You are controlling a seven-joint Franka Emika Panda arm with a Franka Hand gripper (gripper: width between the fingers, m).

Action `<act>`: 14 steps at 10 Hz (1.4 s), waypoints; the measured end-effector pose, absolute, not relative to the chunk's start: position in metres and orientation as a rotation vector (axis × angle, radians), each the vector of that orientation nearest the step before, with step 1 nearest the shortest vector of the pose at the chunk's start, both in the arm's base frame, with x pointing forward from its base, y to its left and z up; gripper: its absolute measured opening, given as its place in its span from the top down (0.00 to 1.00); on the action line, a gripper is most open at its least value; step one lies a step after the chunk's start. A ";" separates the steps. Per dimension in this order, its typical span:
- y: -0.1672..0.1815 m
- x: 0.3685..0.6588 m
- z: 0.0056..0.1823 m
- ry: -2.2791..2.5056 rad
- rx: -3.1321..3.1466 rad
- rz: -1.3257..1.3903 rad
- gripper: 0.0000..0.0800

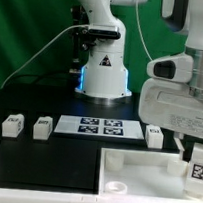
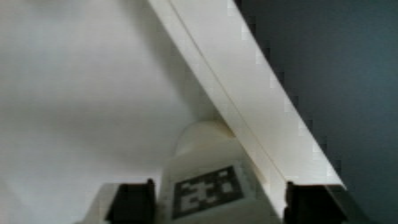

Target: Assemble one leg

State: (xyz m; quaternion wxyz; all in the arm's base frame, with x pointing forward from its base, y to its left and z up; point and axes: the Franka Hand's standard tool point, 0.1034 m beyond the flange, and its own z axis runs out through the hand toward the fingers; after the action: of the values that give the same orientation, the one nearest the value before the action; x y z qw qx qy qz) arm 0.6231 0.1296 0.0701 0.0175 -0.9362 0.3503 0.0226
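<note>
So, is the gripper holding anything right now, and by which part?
Nothing looks gripped. The small white plastic leg with a square tag stands between the fingers of the gripper, but a gap shows on each side.

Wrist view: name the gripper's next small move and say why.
Probably close the gripper on the leg. The leg sits between the two fingers with a gap showing on each side, so it looks straddled, not gripped. Whether it is seated in the tabletop cannot be told.
</note>
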 end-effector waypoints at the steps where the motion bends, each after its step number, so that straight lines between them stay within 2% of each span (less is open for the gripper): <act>1: 0.131 0.623 0.070 1.236 -2.848 0.076 0.64; 5: 0.131 0.629 0.069 1.827 -2.438 0.082 0.64; 7: 0.130 0.632 0.069 2.182 -2.031 0.075 0.64; 12: 0.130 0.631 0.069 2.183 -2.010 0.054 0.64; 14: 0.129 0.629 0.070 1.866 -2.326 0.024 0.25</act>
State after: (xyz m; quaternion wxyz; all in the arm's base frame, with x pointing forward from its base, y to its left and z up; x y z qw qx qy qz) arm 0.6288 0.1285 0.0701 0.0797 -0.7776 0.6236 0.0080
